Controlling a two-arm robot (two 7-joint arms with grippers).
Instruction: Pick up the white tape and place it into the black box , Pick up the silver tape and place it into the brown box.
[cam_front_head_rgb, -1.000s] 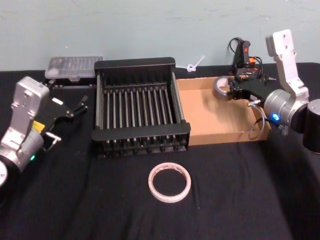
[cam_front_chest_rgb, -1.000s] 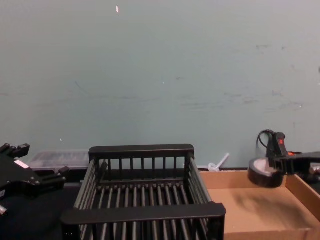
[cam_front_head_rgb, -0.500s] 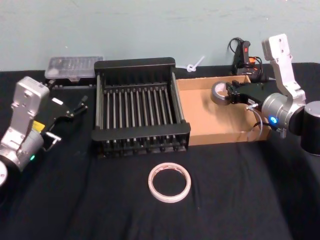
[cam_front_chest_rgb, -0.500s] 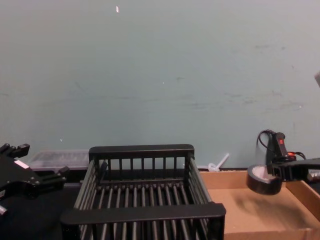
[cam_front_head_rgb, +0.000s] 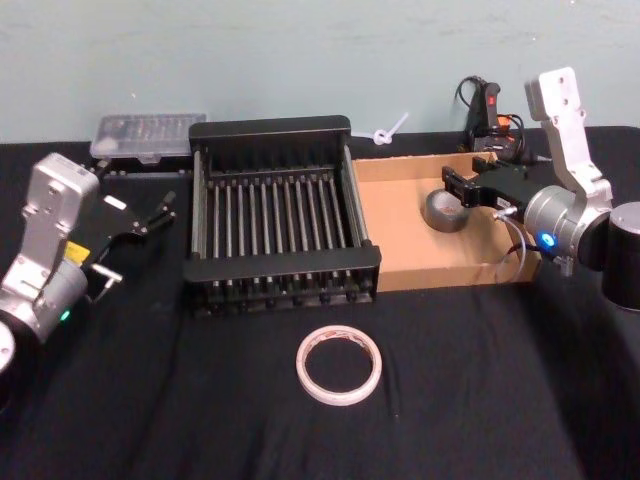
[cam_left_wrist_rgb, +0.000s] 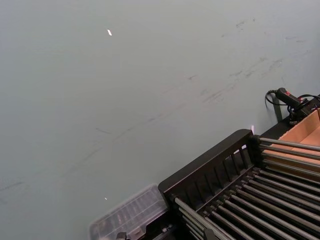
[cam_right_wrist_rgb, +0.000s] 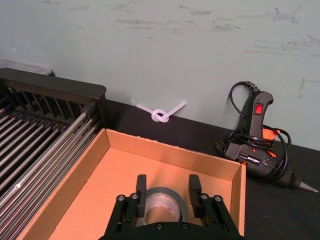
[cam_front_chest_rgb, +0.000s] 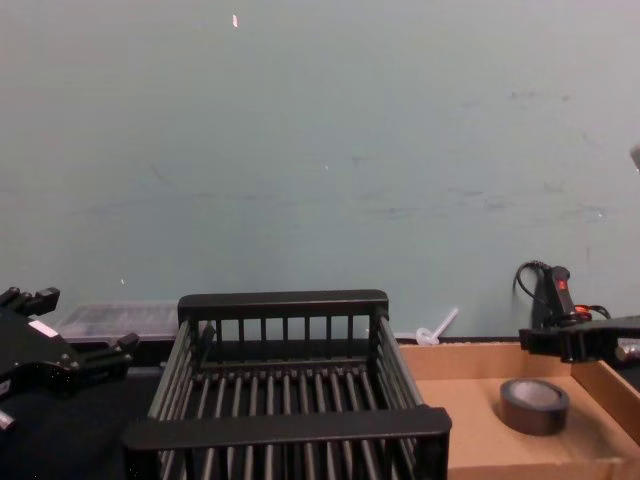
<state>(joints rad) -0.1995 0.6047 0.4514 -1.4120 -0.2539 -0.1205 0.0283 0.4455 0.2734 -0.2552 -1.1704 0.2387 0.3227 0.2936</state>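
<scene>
Silver tape (cam_front_head_rgb: 444, 211), a thick dull-grey roll with a pale core, lies flat on the floor of the brown box (cam_front_head_rgb: 400, 245), a shallow cardboard tray with low walls and a smooth matte bottom. Our right gripper (cam_front_head_rgb: 462, 187) hangs just above the roll with its black fingers (cam_right_wrist_rgb: 141, 184) spread apart, one to each side and clear of the tape, as the right wrist view shows. From the chest view the roll (cam_front_chest_rgb: 534, 405) sits on the cardboard with the gripper (cam_front_chest_rgb: 545, 341) above it and nothing between them. Left of the tray and touching it stands the black box (cam_front_head_rgb: 280, 270), a plastic crate of parallel slatted bars with thick flat rims. White tape (cam_front_head_rgb: 339, 364), a wide thin ring, lies flat on the black cloth in front of the crate, well apart from both boxes. Our left gripper (cam_front_head_rgb: 165, 208) is parked left of the crate, above the cloth, its slim black fingers held wide apart and holding nothing. A glue gun (cam_right_wrist_rgb: 252, 142) with a coiled cord rests behind the tray.
</scene>
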